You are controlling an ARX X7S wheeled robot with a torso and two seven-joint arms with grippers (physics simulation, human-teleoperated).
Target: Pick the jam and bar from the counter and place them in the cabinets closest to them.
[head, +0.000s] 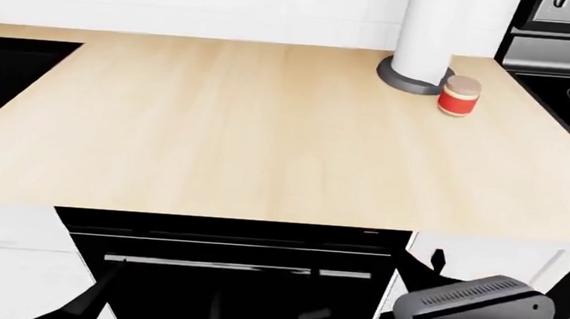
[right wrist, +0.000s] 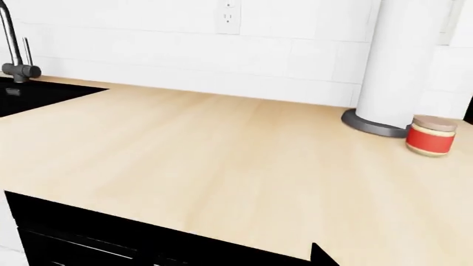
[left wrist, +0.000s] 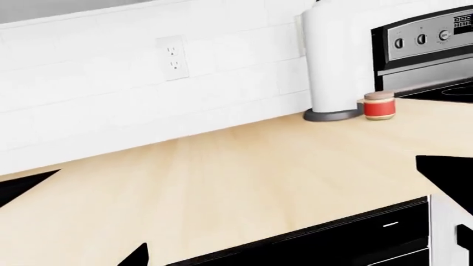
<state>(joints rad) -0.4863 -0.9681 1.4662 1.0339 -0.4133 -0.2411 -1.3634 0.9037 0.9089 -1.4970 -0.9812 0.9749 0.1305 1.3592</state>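
While neither pincer's state can be told, the light beige wood-grain worktop (head: pixel 226 133) lies broad.
Squat tan-lidded red jar (head: pixel 459 96) sits beside the white paper-towel roll (head: pixel 429 30).

**Arms low, grippers largely out of frame**

Right arm (head: pixel 470 312) sits low at the head view's lower edge, its grey housing visible; left gripper (left wrist: pixel 443 177) appears only as dark finger edges; jaw state of both indeterminate.

Your head camera looks steeply down over the counter (head: pixel 226 133) from above its front edge. Both wrist cameras sit low near that edge, facing the backsplash. All three share the paper towel roll (left wrist: pixel 334 61) and the tan-lidded jar (right wrist: pixel 430 136) beside it.
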